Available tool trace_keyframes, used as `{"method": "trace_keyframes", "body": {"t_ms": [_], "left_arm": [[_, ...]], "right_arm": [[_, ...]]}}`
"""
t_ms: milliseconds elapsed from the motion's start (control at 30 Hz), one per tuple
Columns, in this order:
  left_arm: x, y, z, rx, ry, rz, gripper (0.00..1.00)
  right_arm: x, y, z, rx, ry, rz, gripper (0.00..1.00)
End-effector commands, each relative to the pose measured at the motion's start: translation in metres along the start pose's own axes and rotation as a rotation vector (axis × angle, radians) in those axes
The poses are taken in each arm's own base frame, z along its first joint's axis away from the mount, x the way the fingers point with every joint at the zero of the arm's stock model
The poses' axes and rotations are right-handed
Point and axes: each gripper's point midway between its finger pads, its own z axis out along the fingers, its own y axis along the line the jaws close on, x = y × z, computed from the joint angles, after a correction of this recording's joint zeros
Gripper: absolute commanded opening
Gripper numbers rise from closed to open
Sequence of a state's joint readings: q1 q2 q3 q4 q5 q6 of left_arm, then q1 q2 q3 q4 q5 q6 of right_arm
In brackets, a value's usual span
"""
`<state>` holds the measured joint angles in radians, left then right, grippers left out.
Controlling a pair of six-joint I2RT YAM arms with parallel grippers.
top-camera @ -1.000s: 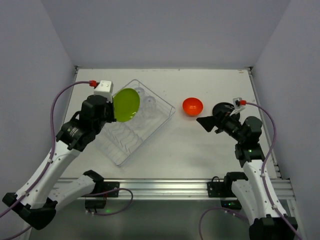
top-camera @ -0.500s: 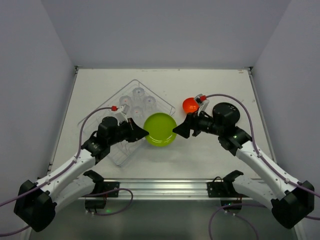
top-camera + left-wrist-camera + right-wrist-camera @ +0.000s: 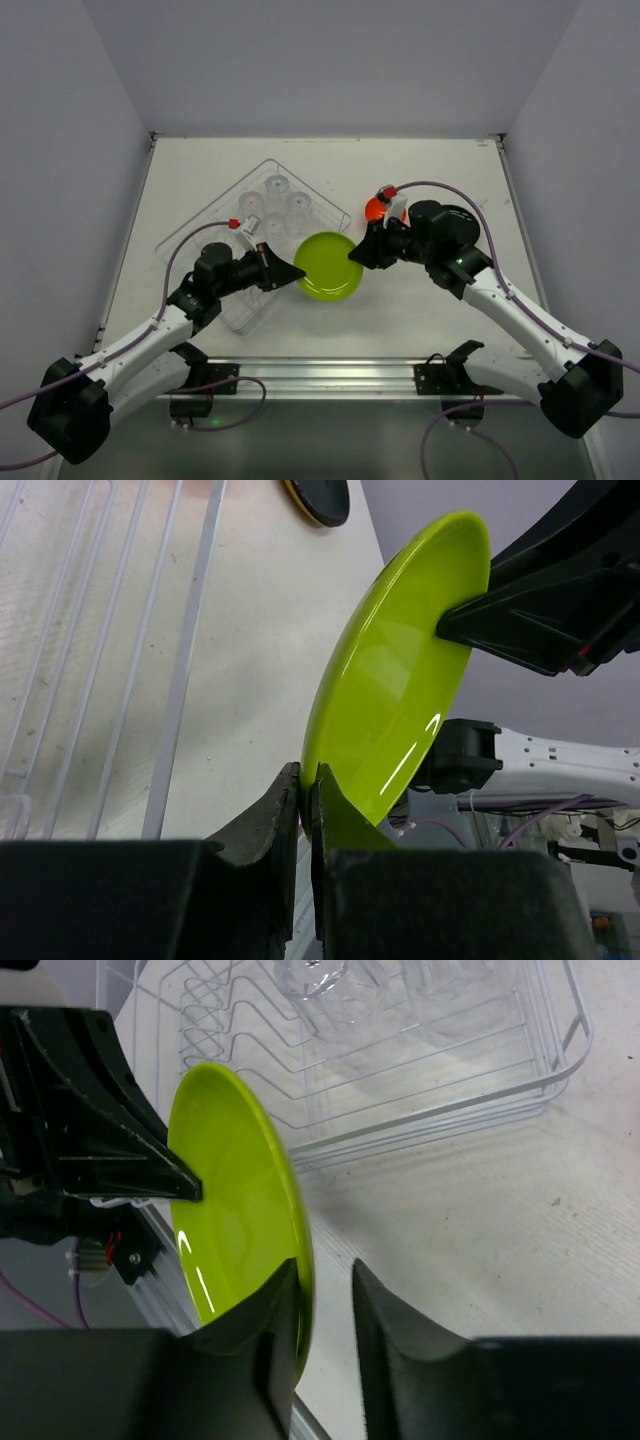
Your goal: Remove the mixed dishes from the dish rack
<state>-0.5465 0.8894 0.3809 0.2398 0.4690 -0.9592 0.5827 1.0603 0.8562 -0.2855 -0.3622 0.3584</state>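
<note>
The lime-green plate (image 3: 328, 266) hangs over the table just right of the dish rack (image 3: 190, 232). My left gripper (image 3: 297, 272) is shut on its left rim (image 3: 305, 775). My right gripper (image 3: 355, 258) straddles the opposite rim (image 3: 325, 1265). One right finger lies against the plate (image 3: 235, 1210). The other stands a small gap off, so these jaws are still open. Several clear tumblers (image 3: 285, 203) stand in the rack's far end (image 3: 320, 980). The orange-red bowl (image 3: 377, 209) sits on the table, partly hidden behind the right wrist.
The rack's (image 3: 450, 1100) wire ridges near the left arm hold nothing. Grey walls close in the table on three sides. The right arm's cable (image 3: 440, 187) arcs over the bowl.
The left gripper carried the plate from above the rack rightward and down to the table's middle. The right gripper came in from the right to the plate's rim, and its jaws narrowed around it.
</note>
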Motion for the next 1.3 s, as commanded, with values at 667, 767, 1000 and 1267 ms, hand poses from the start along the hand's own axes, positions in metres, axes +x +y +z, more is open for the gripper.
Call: {"method": "trace_keyframes", "body": {"t_ms": [667, 767, 1000, 1267], "left_arm": [[-0.159, 0.0, -0.191, -0.904, -0.692, 0.322, 1.0], [-0.145, 0.005, -0.197, -0.841, -0.693, 0.397, 1.0], [-0.136, 0.005, -0.188, -0.776, -0.665, 0.428, 1.0], [-0.128, 0.031, -0.159, -0.868, -0.501, 0.443, 1.0]], "right_arm": [[-0.035, -0.175, -0.12, 0.579, -0.594, 0.578, 0.0], [-0.038, -0.209, -0.146, 0.651, -0.731, 0.718, 0.0], [-0.029, -0.288, -0.185, 0.835, -0.944, 0.988, 0.0], [-0.006, -0.349, -0.159, 0.938, -0.818, 1.064, 0.0]]}}
